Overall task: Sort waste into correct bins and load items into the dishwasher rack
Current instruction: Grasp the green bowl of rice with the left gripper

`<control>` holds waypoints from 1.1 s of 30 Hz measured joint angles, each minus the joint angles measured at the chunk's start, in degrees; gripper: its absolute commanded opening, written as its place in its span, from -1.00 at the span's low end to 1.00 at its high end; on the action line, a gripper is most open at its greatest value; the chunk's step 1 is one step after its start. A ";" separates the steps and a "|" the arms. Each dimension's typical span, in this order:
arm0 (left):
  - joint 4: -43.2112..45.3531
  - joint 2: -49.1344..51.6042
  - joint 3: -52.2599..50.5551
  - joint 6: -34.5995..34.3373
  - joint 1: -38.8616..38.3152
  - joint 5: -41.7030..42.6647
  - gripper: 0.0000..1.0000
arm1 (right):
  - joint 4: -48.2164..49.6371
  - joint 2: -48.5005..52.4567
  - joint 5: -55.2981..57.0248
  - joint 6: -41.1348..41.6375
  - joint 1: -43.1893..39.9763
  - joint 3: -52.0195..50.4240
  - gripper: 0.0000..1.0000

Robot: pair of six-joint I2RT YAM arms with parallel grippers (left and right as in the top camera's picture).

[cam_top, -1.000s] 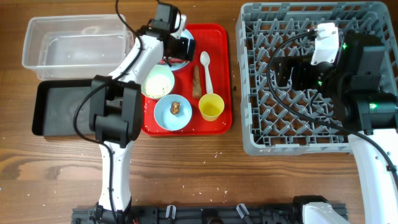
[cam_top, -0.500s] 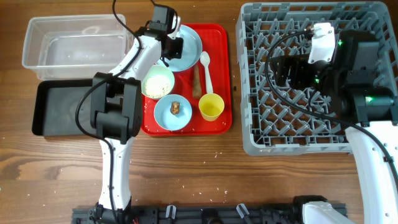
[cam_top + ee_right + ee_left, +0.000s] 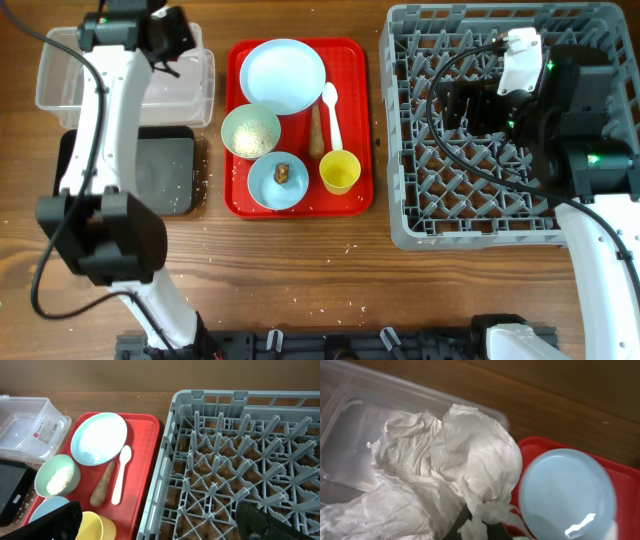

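The left gripper [image 3: 160, 32] has swung off the tray [image 3: 355, 120], napkin [image 3: 455, 460] pinched in it, tub [image 3: 60, 95] right beneath: ready to drop, I'd say. The right gripper [image 3: 460, 108] hangs wide open above the rack [image 3: 420, 230].

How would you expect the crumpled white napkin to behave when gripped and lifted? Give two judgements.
Probably floppy: the crumpled white napkin drapes in loose folds around the jaws. Likely very light and compressible, since its thin creased sheet bunches over the clear tub.
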 measured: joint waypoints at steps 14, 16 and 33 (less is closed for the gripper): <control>4.48 8.28 -0.48 -0.83 4.02 -1.25 0.72 | 1.20 2.60 0.00 0.02 0.02 0.00 0.99; 4.26 6.47 -0.48 -0.83 4.00 -1.16 0.79 | 1.22 2.60 0.00 0.00 0.00 0.00 0.99; -8.13 -0.66 -9.75 -4.39 -20.00 11.30 0.33 | 1.20 2.60 -1.51 0.02 0.00 0.00 1.00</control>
